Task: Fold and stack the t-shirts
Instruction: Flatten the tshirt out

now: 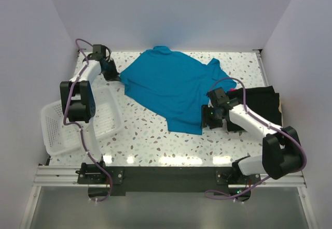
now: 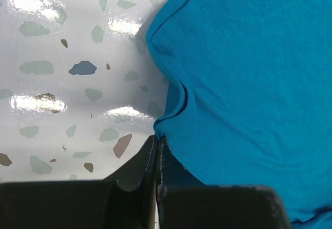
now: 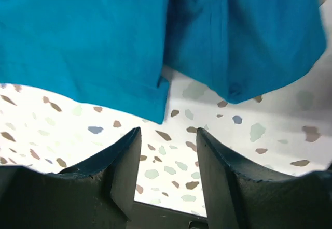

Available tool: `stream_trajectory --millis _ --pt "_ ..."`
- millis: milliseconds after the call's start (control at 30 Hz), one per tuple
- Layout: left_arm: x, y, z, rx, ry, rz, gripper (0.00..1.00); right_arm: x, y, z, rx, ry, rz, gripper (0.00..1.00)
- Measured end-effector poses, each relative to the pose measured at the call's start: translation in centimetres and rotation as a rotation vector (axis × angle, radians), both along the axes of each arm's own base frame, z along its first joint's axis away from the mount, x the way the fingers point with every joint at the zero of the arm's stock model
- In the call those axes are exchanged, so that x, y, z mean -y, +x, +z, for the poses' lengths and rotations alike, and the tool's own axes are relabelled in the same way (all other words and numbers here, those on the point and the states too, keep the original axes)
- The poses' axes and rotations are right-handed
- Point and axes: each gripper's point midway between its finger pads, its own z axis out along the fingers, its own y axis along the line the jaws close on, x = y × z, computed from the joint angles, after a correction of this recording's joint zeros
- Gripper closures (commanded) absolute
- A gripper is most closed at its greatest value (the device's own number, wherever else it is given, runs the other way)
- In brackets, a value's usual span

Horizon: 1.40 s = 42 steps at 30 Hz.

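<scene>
**Speckled table, one shirt spread out, one jaw shut and one apart**

White table (image 1: 150,141) with grey and brown flecks fills the space between pale, plain walls (image 1: 176,11). On the middle of it lies the teal t-shirt (image 1: 171,89), spread mostly flat but slanted, with one sleeve toward the far right and its lower hem toward the left. The black t-shirt (image 1: 262,102) lies at the right edge of the table, just beside the teal one, and the right arm crosses over part of it. A white mesh basket (image 1: 57,130) stands at the near left, tilted, partly over the table edge and under the left arm.

The left gripper (image 1: 113,75) is at the left edge of the teal t-shirt. In the left wrist view its fingers (image 2: 207,203) are pressed together with no gap, and the hem of the teal t-shirt (image 2: 249,84) runs into their tips; the cloth puckers there, so it looks pinched.

The right gripper (image 1: 207,117) is at the near right corner of the teal t-shirt. In the right wrist view its fingers (image 3: 122,167) stand moderately apart, with only the table (image 3: 62,130) between them. The edge of the teal t-shirt (image 3: 83,42) lies just beyond the tips, not touched.
</scene>
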Motion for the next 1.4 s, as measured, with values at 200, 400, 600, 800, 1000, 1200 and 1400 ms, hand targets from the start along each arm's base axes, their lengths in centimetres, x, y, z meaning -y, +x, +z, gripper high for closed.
stream_trajectory --millis 200,400,600,800,1000,1200,1400 --pt "-0.1 -0.2 -0.3 -0.004 0.009 -0.015 1.0 -0.7 -1.9 -2.6 -0.081 0.013 -0.005 0.53" --pt "-0.1 -0.6 -0.7 -0.015 0.018 -0.029 1.0 -1.9 -1.9 -4.5 -0.118 0.004 0.013 0.54" --pt "-0.3 -0.6 -0.7 -0.015 0.027 -0.031 1.0 -3.0 -2.4 -4.8 -0.124 0.003 0.038 0.64" --pt "-0.5 -0.7 -0.8 -0.017 0.043 -0.036 1.0 -3.1 -2.4 -5.2 -0.145 -0.004 0.018 1.0" --pt "-1.0 -0.7 -0.8 -0.016 0.069 -0.033 1.0 -2.9 -2.3 -4.5 -0.166 -0.03 0.007 1.0" --pt "-0.9 0.0 0.5 0.012 0.074 -0.023 1.0 -3.4 3.5 3.0 -0.027 -0.037 -0.038 1.0" --pt "0.1 4.6 7.8 0.193 0.053 0.002 1.0 -0.8 14.1 16.7 0.323 0.041 -0.181 1.0"
